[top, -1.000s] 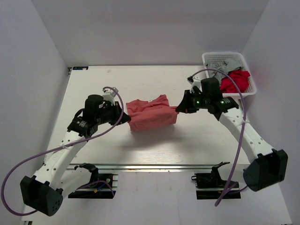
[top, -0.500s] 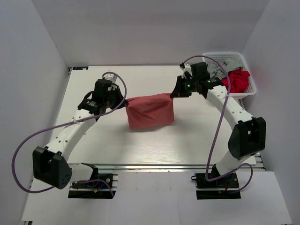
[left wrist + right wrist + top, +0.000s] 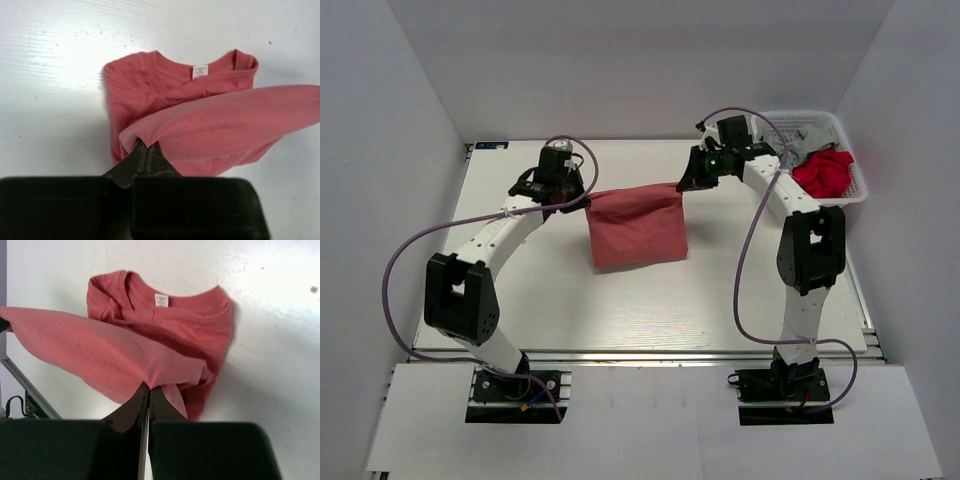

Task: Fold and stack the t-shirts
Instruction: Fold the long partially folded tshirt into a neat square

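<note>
1. The left gripper (image 3: 582,196) is clamped shut on the left corner of the salmon-red t-shirt (image 3: 635,228), and has swung toward the far edge.
2. The t-shirt lies mid-table, its lifted edge now taut, so the fold is probably under way. Only the wrist views show the neck label (image 3: 200,71) beneath.
3. The right gripper (image 3: 682,184) is pinched closed on the right corner.

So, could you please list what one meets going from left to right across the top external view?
The left gripper → salmon-red t-shirt → right gripper → white basket.

Matt cloth t-shirt (image 3: 636,225) (glossy table (image 3: 570,300))
</note>
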Controlling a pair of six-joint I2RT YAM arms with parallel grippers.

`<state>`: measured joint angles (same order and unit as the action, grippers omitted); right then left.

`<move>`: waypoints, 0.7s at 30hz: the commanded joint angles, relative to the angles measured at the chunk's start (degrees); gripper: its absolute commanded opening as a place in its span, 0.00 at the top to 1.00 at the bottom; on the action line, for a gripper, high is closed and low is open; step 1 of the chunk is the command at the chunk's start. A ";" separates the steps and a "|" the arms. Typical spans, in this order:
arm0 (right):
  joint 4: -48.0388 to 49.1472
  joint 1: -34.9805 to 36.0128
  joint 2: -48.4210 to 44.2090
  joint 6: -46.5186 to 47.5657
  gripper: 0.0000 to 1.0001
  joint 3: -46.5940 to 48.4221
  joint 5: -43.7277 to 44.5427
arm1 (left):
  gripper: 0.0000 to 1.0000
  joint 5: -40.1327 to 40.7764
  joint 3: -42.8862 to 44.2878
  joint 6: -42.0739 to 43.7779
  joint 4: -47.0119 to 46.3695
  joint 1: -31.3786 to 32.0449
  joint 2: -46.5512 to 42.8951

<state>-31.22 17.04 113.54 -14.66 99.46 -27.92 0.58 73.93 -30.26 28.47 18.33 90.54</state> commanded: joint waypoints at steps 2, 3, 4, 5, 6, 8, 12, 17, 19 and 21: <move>-0.86 -1.83 4.92 0.07 1.00 7.57 -2.39 | 1.00 0.66 4.90 0.99 -1.13 -2.24 5.23; -0.86 -2.01 5.72 -0.20 1.00 8.11 -2.40 | 1.00 0.04 5.52 0.47 -1.74 -2.85 6.48; -0.86 -2.18 6.60 -0.37 1.00 9.08 -2.75 | 1.00 0.04 6.04 0.47 -2.36 -3.47 7.53; -0.68 -2.27 8.96 0.06 1.00 9.87 -4.32 | 1.00 -0.66 6.75 0.47 -2.37 -3.47 8.50; -0.16 -2.36 11.07 0.15 1.00 11.18 -5.12 | 1.00 -1.36 7.62 0.47 -3.15 -4.00 10.34; 1.24 -2.45 12.92 0.50 1.00 11.63 -5.65 | 1.00 -1.37 8.16 0.47 -3.68 -4.53 12.11; 7.13 -2.89 17.32 -0.02 0.93 13.38 -6.27 | 0.74 -0.67 8.34 0.47 -7.89 -5.75 14.48; 10.74 -3.76 17.70 -1.87 0.10 19.28 -7.41 | 0.01 -6.37 13.76 9.32 -13.45 -6.29 17.38; 13.01 -3.59 14.01 -1.87 0.10 16.48 -6.45 | 0.01 -6.38 15.10 11.27 -11.61 -6.29 17.39; 17.56 -3.24 9.00 -2.13 0.10 10.69 -5.05 | 0.01 -7.42 15.10 12.49 -10.98 -6.29 16.87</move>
<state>-22.09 13.72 132.03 -16.23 112.36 -33.21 -3.95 86.37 -22.52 18.46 11.88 109.73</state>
